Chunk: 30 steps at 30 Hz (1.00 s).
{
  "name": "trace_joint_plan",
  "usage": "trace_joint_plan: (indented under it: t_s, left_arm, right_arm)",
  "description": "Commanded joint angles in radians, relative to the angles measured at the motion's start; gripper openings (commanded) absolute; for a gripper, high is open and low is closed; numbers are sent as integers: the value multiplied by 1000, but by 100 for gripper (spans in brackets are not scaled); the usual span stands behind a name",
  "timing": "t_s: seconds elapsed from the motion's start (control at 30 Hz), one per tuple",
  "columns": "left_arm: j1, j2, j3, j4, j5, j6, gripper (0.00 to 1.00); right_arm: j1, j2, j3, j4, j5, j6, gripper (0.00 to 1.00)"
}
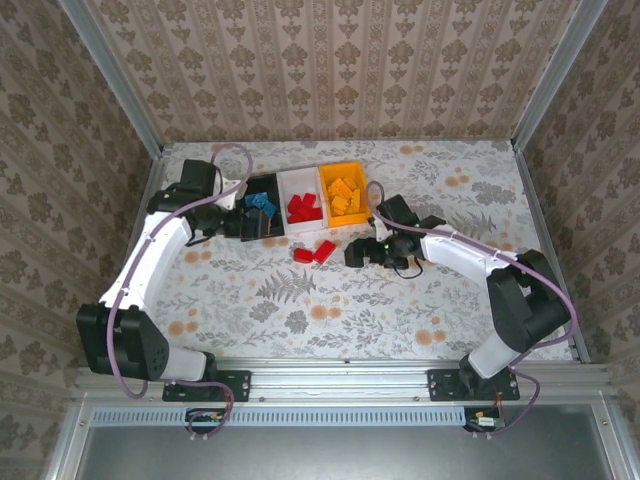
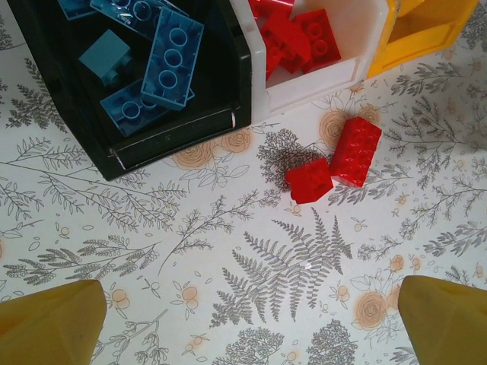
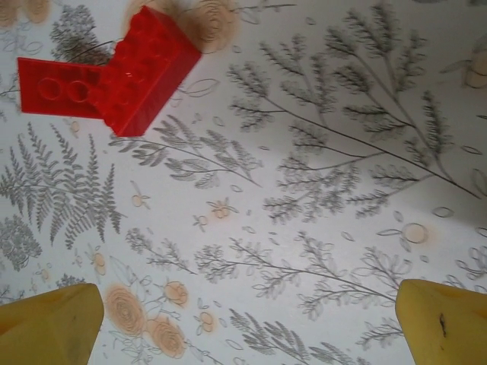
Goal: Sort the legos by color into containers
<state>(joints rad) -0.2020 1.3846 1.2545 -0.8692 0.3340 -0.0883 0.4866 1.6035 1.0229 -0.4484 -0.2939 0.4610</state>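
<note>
Near side of the bins [image 1: 300, 176]: bare table [image 1: 300, 300] gives open passage; two touching red bricks [image 1: 313, 252] lie just before them.

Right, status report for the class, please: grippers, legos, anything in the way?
Left gripper open, empty, by the black bin. Right gripper open, empty. Two red legos loose on table, side by side, near white bin. Nothing blocking them.

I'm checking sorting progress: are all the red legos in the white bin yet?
Not all in: two red legos lie out on the table just in front of the white bin, which holds other red ones.
</note>
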Motion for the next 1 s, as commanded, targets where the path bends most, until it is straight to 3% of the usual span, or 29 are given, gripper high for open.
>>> trace_joint_plan:
  t_s: [0.0, 0.43, 0.97]
  left_arm:
    - [4, -9, -25, 32, 14, 22, 100]
    - [4, -5, -74, 73, 34, 16, 100]
    - [9, -1, -100, 104, 78, 11, 100]
  right_arm:
    - [31, 43, 49, -33, 22, 14, 100]
    - [132, 284, 337, -178, 107, -9, 100]
    - [190, 616, 744, -373, 332, 50, 94]
